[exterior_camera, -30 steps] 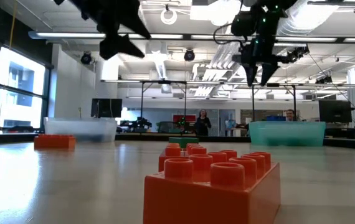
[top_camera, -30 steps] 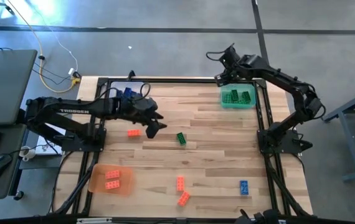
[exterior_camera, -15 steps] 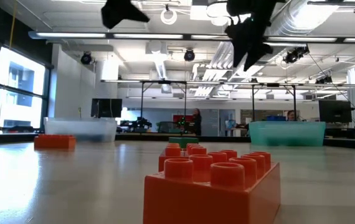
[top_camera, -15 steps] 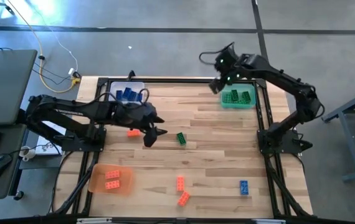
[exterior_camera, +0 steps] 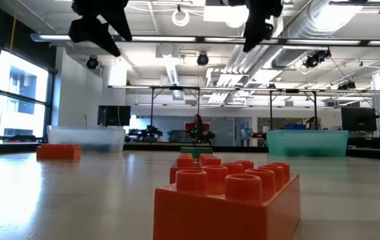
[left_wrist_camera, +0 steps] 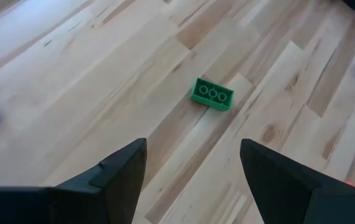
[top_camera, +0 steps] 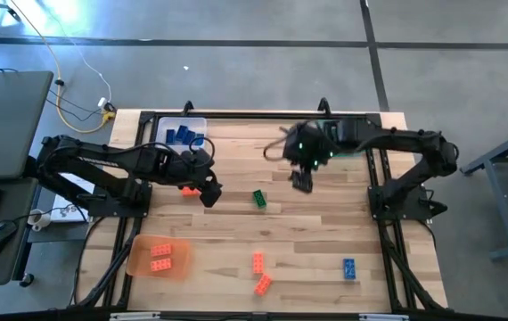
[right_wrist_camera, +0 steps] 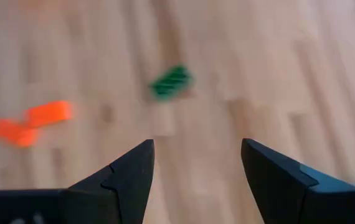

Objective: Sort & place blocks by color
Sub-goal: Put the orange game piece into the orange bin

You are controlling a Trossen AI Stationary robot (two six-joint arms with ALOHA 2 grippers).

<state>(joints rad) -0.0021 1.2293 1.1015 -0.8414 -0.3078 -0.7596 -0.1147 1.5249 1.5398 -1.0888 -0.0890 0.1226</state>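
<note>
While both arms hang above the wooden worktop (top_camera: 325, 223), neither holds anything: the left gripper (top_camera: 209, 194) has its fingers (left_wrist_camera: 118, 171) spread apart and empty, and the right gripper (top_camera: 300, 181) likewise shows its fingers (right_wrist_camera: 131, 171) parted with only bare wood between them.

Seen from above with the worktop's middle as the clock centre, the left gripper sits at about 9 o'clock, just beside an orange block (top_camera: 191, 189) that lies on the wood at its 9 o'clock side. A lone green block (top_camera: 259, 198) lies near the centre, between the two grippers; the right gripper is above the boards at roughly 1 o'clock from that block, apart from it. Both wrist views look down on this green block (left_wrist_camera: 212, 94), lying flat with its studs down.

At 11 o'clock a clear tray (top_camera: 169, 126) holds several blue blocks (top_camera: 184, 136). At 8 o'clock an orange tray (top_camera: 138, 259) holds two orange blocks (top_camera: 160, 257). Two more orange blocks (top_camera: 259, 272) lie touching or nearly so at 6 o'clock, and a single blue block (top_camera: 349, 267) lies at 5 o'clock. A green tray (exterior_camera: 307, 142) shows in the low view on the far side; from above the right arm covers it.
</note>
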